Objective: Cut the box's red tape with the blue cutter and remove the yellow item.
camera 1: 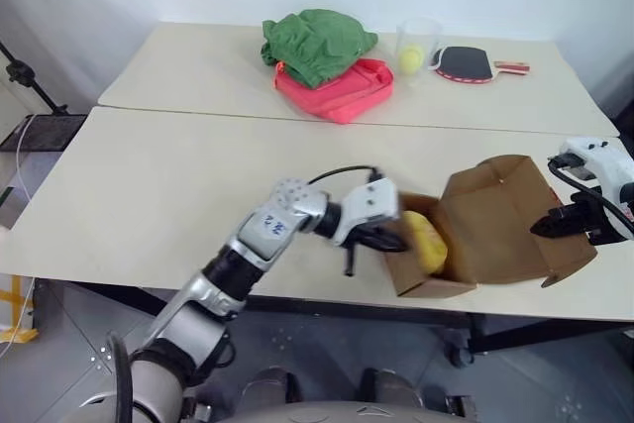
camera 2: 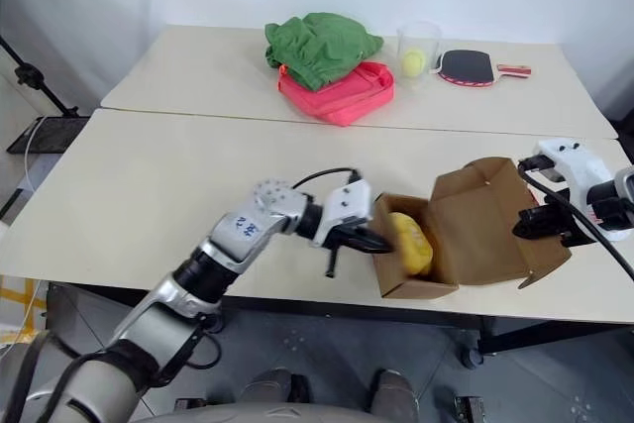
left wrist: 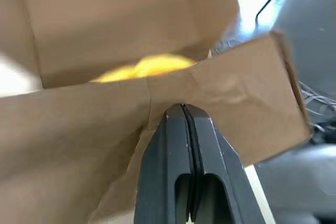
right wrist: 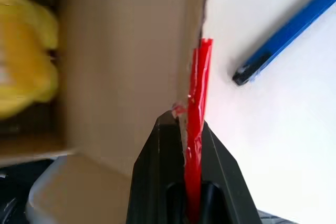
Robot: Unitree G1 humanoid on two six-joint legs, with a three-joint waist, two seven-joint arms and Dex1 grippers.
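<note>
Box (camera 1: 475, 235) is open at the near edge of the surface (camera 1: 149, 195). My right end effector (camera 1: 555, 225) is clamped on the lid's red tape (right wrist: 197, 108), I'd say to keep the lid back. Left end effector (camera 2: 381, 243), fingers together, sits at the box mouth, just beside the yellow item (camera 2: 411, 242), not gripping it. Blue cutter (right wrist: 289, 30) lies on the surface by the lid.

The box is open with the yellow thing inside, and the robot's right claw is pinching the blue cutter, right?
Not quite. The right gripper pinches the red tape on the open box; the blue cutter lies loose on the table, as the right wrist view shows. The yellow item is inside.
</note>
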